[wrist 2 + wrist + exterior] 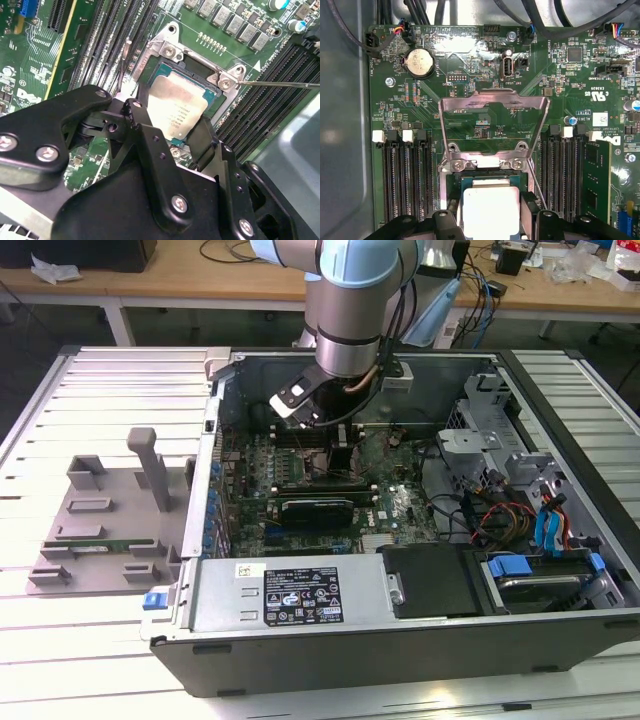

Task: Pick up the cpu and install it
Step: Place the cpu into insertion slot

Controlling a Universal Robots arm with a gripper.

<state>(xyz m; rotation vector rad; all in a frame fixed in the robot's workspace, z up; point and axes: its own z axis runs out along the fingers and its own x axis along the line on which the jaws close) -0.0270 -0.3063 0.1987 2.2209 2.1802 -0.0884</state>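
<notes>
Arm reaches down into open PC case, which lies on slatted surface. Cpu sits flat in socket near mid motherboard, btwn two banks of memory slots. Jaws part open around cpu, one side at each of two opposite edges, not yet gripping it. Socket load plate flipped up, open. Grey fixture tray w/ green memory stick lies beside case, toward surface edge at exterior view's left.
</notes>
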